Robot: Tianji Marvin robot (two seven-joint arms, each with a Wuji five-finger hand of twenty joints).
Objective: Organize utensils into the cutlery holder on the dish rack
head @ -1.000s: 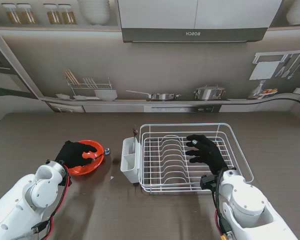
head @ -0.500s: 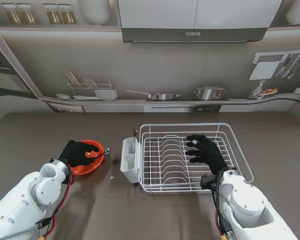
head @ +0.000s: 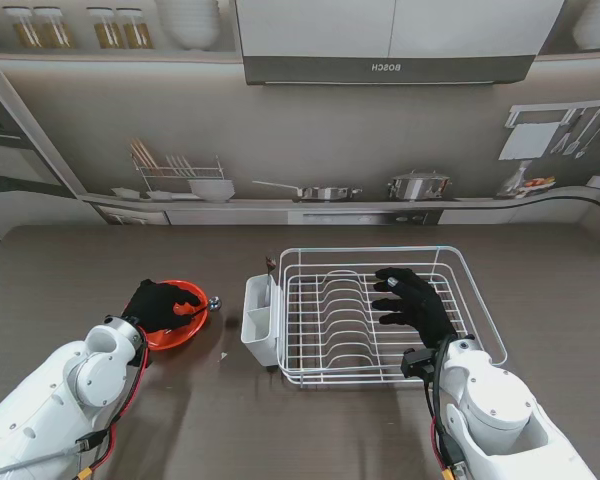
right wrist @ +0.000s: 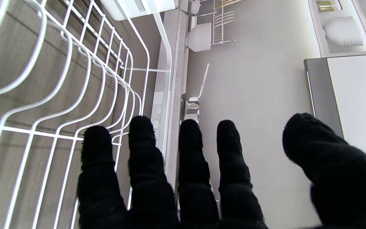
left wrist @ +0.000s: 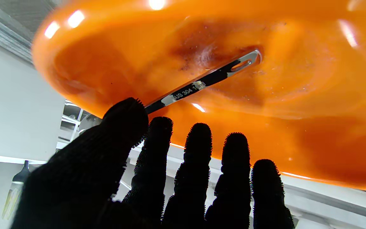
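Grey wall (head: pixel 310 130), range hood (head: pixel 385 68), dark countertop (head: pixel 100 260).

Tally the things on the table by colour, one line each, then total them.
Orange: 1, the round orange plastic bowl
White: 2, the white wire dish rack and its white plastic cutlery holder
Silver: 1, the steel utensil lying in the bowl
Total: 4

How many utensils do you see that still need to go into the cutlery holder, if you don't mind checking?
1 for certain: a metal utensil lying in the orange bowl, under the left hand. Something dark already stands in the cutlery holder; others may be hidden.
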